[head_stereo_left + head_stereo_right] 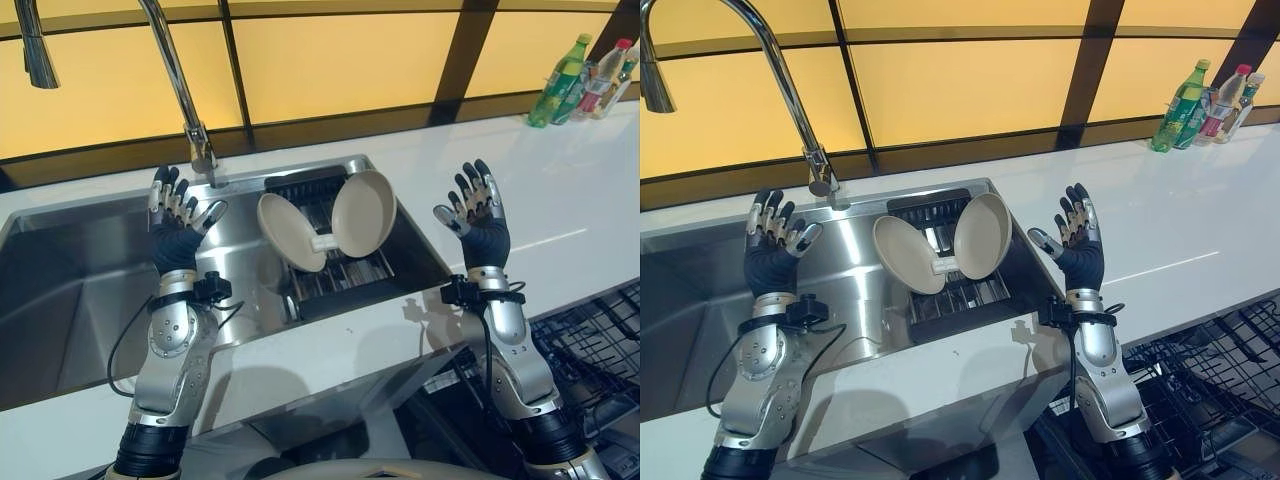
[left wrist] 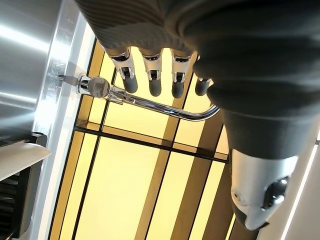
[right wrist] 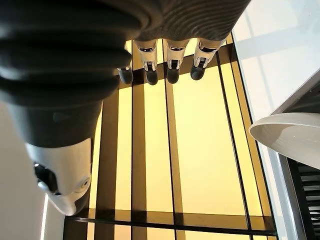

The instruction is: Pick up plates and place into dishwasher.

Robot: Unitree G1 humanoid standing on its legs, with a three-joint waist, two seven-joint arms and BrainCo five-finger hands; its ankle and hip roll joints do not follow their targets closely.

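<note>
Both hands, left hand [image 1: 178, 208] and right hand [image 1: 476, 210], are hovering empty with fingers spread, flanking two plates [image 1: 330, 226] leaning upright in the sink rack [image 1: 340, 272], apparently readying a grasp.

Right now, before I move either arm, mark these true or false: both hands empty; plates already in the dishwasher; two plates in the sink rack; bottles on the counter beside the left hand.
1. Both hands are empty. True: left hand and right hand are raised, fingers spread.
2. The plates are in the dishwasher. False: they stand in the sink rack.
3. Two plates lean there. True.
4. Bottles stand by the left hand. False: far right on the counter.
</note>
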